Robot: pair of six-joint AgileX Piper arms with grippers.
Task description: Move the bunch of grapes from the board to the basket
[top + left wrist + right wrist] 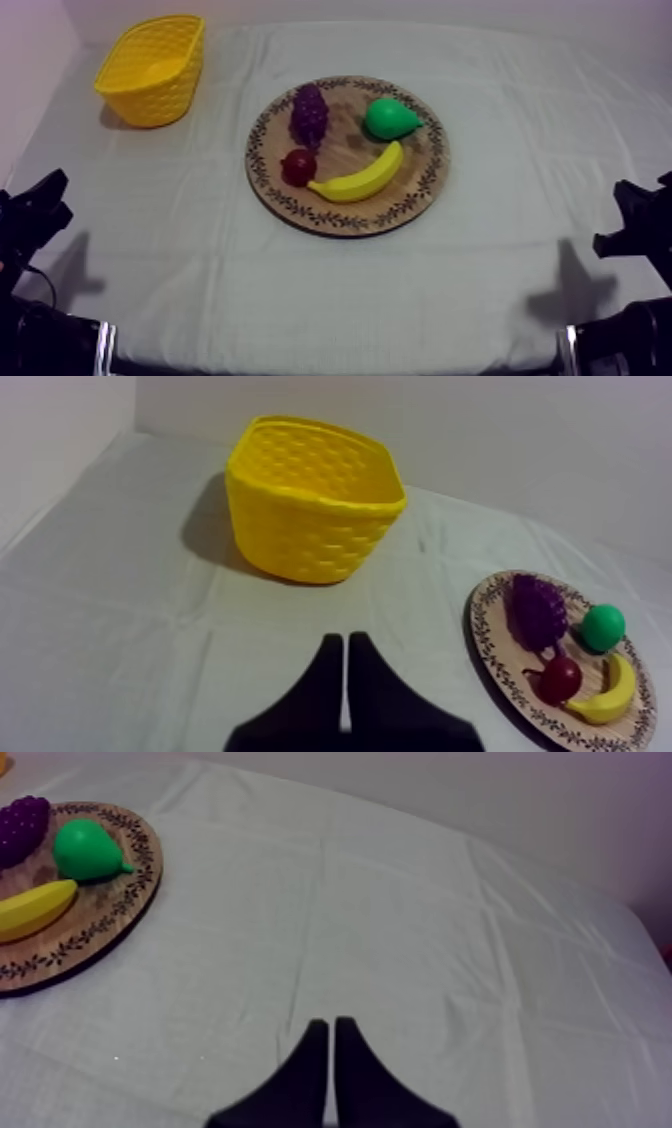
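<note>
A purple bunch of grapes (pixel 309 114) (pixel 538 611) (pixel 22 826) lies on the left part of the round wooden board (pixel 420 185) (pixel 490 638) (pixel 120 902) in the middle of the table. The yellow basket (pixel 152 70) (pixel 312 498) stands empty at the far left corner. My left gripper (pixel 40 205) (pixel 345 644) hovers above the table at the left, shut as a narrow wedge, well short of the basket. My right gripper (pixel 625 215) (pixel 331 1024) hovers above the table at the right, shut on nothing, far from the board.
Sharing the board are a green pear (pixel 390 118) (pixel 603 627) (pixel 86 850), a yellow banana (pixel 362 179) (pixel 606 693) (pixel 32 910) and a small red fruit (pixel 298 166) (pixel 561 678) just below the grapes. Bare cloth lies between board and basket.
</note>
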